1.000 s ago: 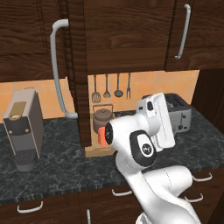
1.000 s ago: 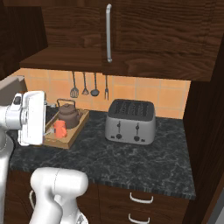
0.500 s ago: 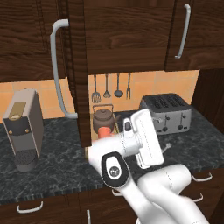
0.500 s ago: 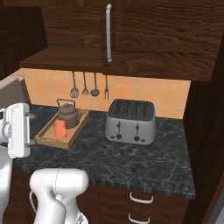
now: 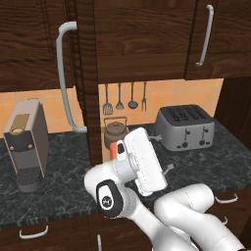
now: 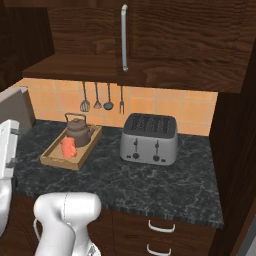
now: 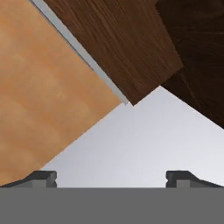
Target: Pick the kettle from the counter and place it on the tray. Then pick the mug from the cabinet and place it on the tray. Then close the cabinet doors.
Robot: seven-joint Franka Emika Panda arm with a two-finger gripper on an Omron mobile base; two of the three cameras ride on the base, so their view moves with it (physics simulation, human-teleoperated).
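Kitchen counter (image 6: 165, 180) with wall cabinet (image 6: 165, 45) above. The tray (image 6: 55, 161) lies at the counter's back left in the right base view, one short end toward the tiled wall. On it stand the kettle (image 6: 78, 131), at the wall end, and the mug (image 6: 68, 147), just in front of it at the near end; whether the two touch cannot be told. In the left base view the kettle (image 5: 115, 133) appears behind the arm, below the hanging utensils (image 5: 125, 98), and the mug (image 5: 113, 150) shows as an orange sliver beside the white hand. A toaster (image 6: 149, 139) stands near the tray toward the counter's right, and a coffee machine (image 5: 27, 142) near the counter's left end. One cabinet door (image 5: 86, 73) stands edge-on toward the left base camera, its bar handle (image 5: 66, 78) facing left. In the hand view the gripper (image 7: 111, 178) has its two tips spread wide with nothing between them, facing a wood panel edge (image 7: 118, 48) and orange wall.
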